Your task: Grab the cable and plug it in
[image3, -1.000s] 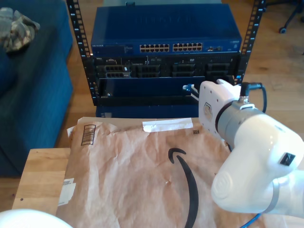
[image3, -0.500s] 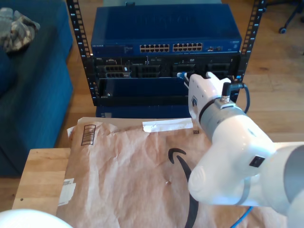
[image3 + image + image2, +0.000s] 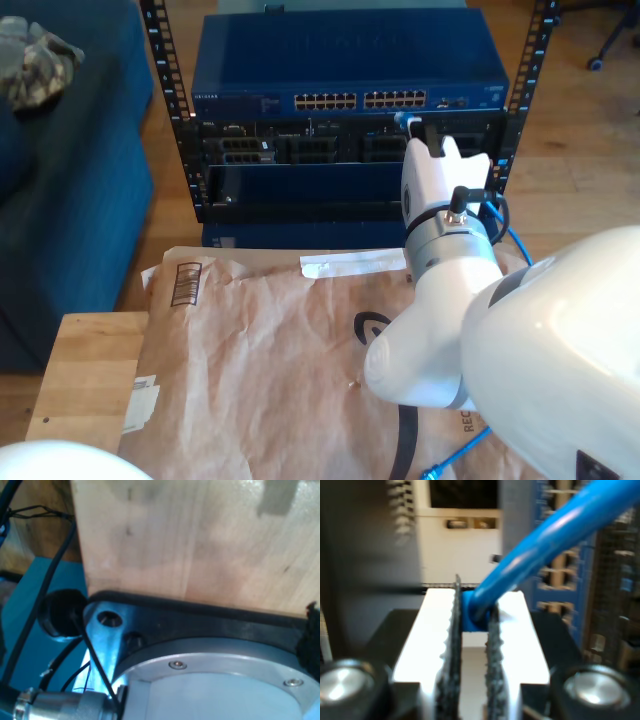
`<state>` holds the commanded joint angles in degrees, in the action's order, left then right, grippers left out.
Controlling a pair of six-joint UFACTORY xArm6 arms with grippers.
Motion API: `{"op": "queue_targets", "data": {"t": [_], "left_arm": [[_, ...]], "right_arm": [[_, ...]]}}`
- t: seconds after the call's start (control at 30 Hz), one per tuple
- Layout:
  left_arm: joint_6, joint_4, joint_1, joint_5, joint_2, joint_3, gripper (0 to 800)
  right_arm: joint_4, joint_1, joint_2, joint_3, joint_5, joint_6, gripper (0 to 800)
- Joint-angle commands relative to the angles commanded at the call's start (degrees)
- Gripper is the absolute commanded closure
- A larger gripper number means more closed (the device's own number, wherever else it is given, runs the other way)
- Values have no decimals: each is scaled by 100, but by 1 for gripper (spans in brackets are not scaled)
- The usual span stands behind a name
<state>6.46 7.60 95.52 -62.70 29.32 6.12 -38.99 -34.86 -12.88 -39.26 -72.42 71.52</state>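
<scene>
Second gripper (image 3: 474,625) is clamped on the blue plug end of the cable (image 3: 545,535), serrated pads pressed on both sides of it. In the exterior view this gripper (image 3: 412,125) sits just below the network switch (image 3: 350,75) port row, in the server rack (image 3: 345,130). Cable slack trails over the brown paper mailer (image 3: 270,360). First gripper: open; its wrist view shows wooden tabletop (image 3: 200,540).

My second gripper (image 3: 474,645) has white fingers (image 3: 432,630) with black serrated pads (image 3: 454,650); the arm (image 3: 520,350) is glossy white, grey-banded.
</scene>
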Motion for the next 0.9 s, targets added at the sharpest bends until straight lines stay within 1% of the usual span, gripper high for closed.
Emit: {"op": "queue_targets", "data": {"t": [0.07,0.17,0.23,0.27,0.37,0.47,0.73,0.9], "left_arm": [[0,0,0,0,0,0,0],[0,0,0,0,0,0,0],[0,0,0,0,0,0,0],[0,0,0,0,0,0,0],[0,0,9,0,-9,0,0],[0,0,9,0,-9,0,0],[0,0,9,0,-9,0,0],[0,0,9,0,-9,0,0]], "right_arm": [[-141,-9,-132,-35,-158,0,800],[-510,-18,-396,-53,-229,18,800],[-607,0,-703,-352,-299,26,800],[-651,18,-826,-404,-316,26,800],[-651,0,-932,-571,-334,26,800],[-695,9,-1266,-1020,-343,26,800],[-1143,-9,-1705,-1732,-343,0,800],[-1380,-9,-2110,-2224,-404,-18,800]]}}
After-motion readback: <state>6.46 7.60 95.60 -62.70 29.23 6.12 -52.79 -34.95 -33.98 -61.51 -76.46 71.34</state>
